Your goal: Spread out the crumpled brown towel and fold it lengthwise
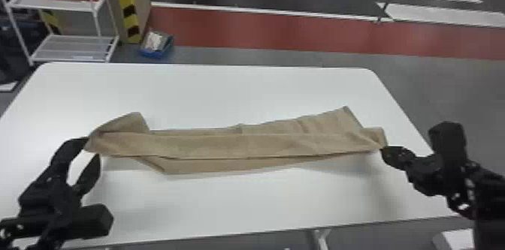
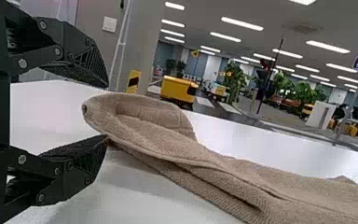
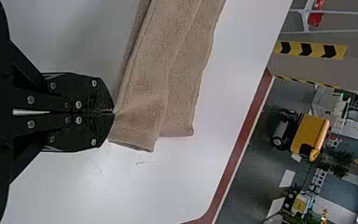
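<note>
No text can be read

You have bright indoor light, with rows of long white ceiling lamps (image 2: 242, 24) glowing overhead in the left wrist view; pale glare spreads over the smooth white table (image 1: 225, 91), with soft grey shadows beside the creased brown cloth towel (image 1: 244, 146).

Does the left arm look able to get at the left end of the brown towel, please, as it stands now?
Probably yes: the left tool is open right at the left end of the towel, with nothing in the way. The right tool is shut on the opposite end.
</note>
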